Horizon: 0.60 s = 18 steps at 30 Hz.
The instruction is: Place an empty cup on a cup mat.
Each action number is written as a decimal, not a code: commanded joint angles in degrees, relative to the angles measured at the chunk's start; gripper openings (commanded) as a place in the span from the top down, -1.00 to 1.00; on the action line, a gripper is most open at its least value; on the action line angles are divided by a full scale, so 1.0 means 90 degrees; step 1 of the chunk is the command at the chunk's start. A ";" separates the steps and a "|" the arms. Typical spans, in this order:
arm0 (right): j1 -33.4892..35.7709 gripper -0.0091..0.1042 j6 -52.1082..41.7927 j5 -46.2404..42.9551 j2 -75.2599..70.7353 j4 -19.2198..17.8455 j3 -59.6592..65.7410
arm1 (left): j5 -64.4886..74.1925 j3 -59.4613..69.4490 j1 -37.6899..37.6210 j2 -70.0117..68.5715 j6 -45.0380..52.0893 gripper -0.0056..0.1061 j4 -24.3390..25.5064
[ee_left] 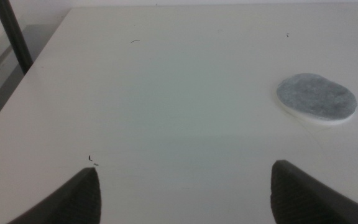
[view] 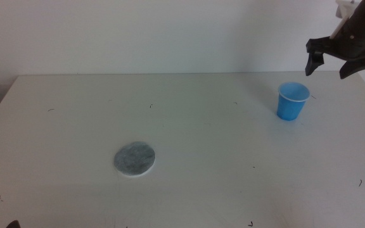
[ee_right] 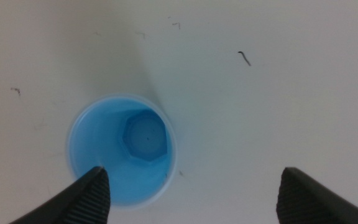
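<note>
The cup [view: 293,101] is seen upright on the counter [view: 201,126] at its far right, empty, with its mouth open upward. The right claw [view: 344,60] is held in the air above and to the right of the cup, apart from it, with its jaws spread wide and nothing between them. In the right wrist view the cup [ee_right: 122,149] is looked into from above; one jaw overlaps the rim at the picture's edge, and the cup's outer wall is hidden. The mat [view: 135,158] lies flat on the counter left of centre, well apart from the cup. The left claw [ee_left: 185,193] is shown in its wrist view, jaws wide and empty over the bare counter, with the mat [ee_left: 316,98] near it. No writing can be made out anywhere.
</note>
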 commanded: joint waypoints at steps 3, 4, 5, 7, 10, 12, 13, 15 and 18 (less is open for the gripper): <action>0.0028 -0.42 0.0233 -0.0353 -0.0186 0.0157 -0.0220 | -0.0424 -0.0037 0.0007 -0.0082 -0.0023 -0.98 0.0007; 0.0036 -0.42 0.0254 -0.0373 -0.0152 0.0157 -0.0220 | -0.0424 -0.0037 0.0007 -0.0082 -0.0023 -0.98 0.0007; 0.0059 -0.42 0.0252 -0.0420 -0.0110 0.0157 -0.0220 | -0.0424 -0.0037 0.0007 -0.0082 -0.0023 -0.98 0.0007; 0.0078 -0.42 0.0252 -0.0508 -0.0024 0.0156 -0.0220 | -0.0424 -0.0037 0.0007 -0.0082 -0.0023 -0.98 0.0007; 0.0133 -0.41 0.0252 -0.0527 0.0099 0.0143 -0.0220 | -0.0424 -0.0037 0.0007 -0.0082 -0.0023 -0.98 0.0007; 0.0165 -0.38 0.0252 -0.0557 0.0201 0.0131 -0.0220 | -0.0424 -0.0037 0.0007 -0.0082 -0.0023 -0.98 0.0007; 0.0165 -0.37 0.0252 -0.0576 0.0228 0.0131 -0.0220 | -0.0424 -0.0037 0.0007 -0.0082 -0.0023 -0.98 0.0007; 0.0181 -0.33 0.0252 -0.0625 0.0318 0.0124 -0.0220 | -0.0424 -0.0037 0.0007 -0.0082 -0.0023 -0.98 0.0007; 0.0181 -0.24 0.0252 -0.0700 0.0430 0.0124 -0.0220 | -0.0424 -0.0037 0.0007 -0.0082 -0.0023 -0.98 0.0007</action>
